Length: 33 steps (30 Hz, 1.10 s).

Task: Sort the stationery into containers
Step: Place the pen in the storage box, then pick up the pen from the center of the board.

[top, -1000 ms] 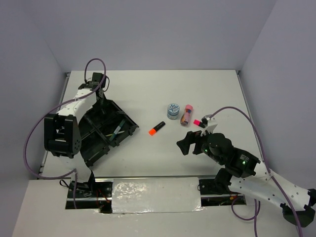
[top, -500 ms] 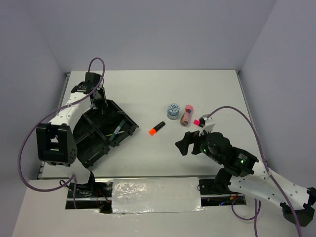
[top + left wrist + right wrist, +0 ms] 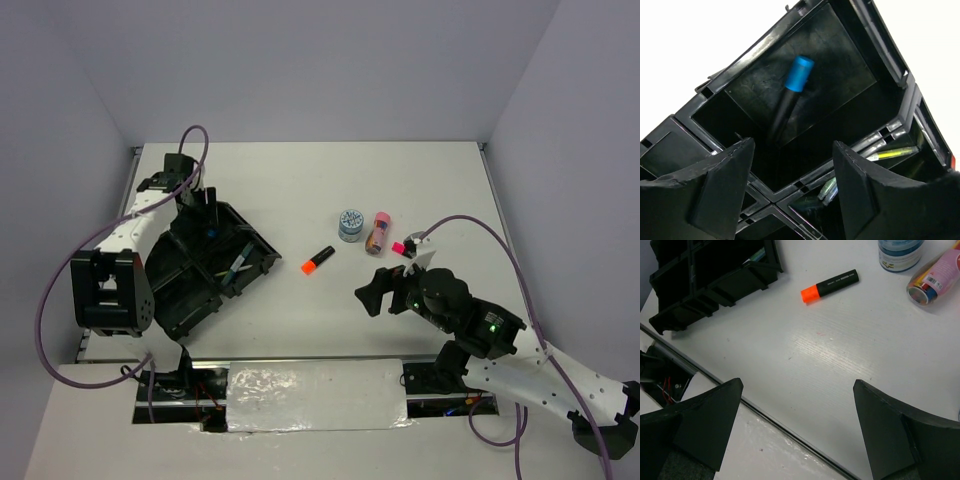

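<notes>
The left gripper [image 3: 792, 150] has its jaws spread wide with nothing between them. It hangs over the far end of the black organiser tray [image 3: 765, 45]. Directly below the gap between its fingers, in the tray's large end compartment, lies a black highlighter with a blue cap [image 3: 790, 90]. It rests slantwise on the compartment floor with the cap pointing away from the fingers. In the neighbouring long compartment on the tray's right side lie thin yellow and grey pens [image 3: 890, 152], packed close together.

The right gripper [image 3: 797, 385] is likewise wide open and empty. It is held above bare table [image 3: 300, 180] to the right of the tray and well apart from it.

Between this gripper and the tray, just off the tray's right corner, an orange-capped highlighter [image 3: 830, 286] lies flat on the table with its cap end towards the tray. Farther right of the tray stands a round blue-white container [image 3: 350, 223]. A pink-orange tube [image 3: 378, 232] lies just beside it on the side away from the tray; whether the two touch cannot be told. Farthest from the tray, a pink-capped highlighter [image 3: 402, 249] shows only in part behind the right arm.
</notes>
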{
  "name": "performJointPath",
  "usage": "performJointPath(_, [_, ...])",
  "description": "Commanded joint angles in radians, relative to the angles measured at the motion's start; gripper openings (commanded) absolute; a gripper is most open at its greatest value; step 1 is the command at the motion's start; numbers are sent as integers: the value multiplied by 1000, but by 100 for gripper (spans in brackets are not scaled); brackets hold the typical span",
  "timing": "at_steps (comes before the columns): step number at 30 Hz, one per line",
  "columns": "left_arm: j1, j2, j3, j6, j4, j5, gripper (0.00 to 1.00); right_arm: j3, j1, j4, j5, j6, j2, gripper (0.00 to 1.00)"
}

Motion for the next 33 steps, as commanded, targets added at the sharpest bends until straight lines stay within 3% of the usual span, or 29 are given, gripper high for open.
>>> performJointPath(1, [-1,-70,28,-16,4,49,77,36,-5,27,8,-6,11,100])
performJointPath(2, [-9,-109,31,-20,9,57,78,36,-4,27,18,0,16,100])
performJointPath(6, [-255,-167,56,-37,46,29,87,41,-5,-11,121,69,17,100])
performJointPath(10, [-406,-141,28,-48,197,176,90,68,-5,-78,181,124,-42,100])
performJointPath(15, [-648,70,132,-1,182,25,90,125,-7,-179,173,110,-99,100])
performJointPath(19, [-692,262,182,15,199,38,89,156,-5,-230,144,93,-136,100])
performJointPath(22, [-721,322,199,16,218,41,89,163,-4,-261,141,89,-155,100])
performJointPath(28, [-728,367,177,2,230,14,87,147,-4,-256,127,84,-165,100])
performJointPath(33, [-732,368,131,-1,237,-17,77,127,-5,-212,107,70,-141,100])
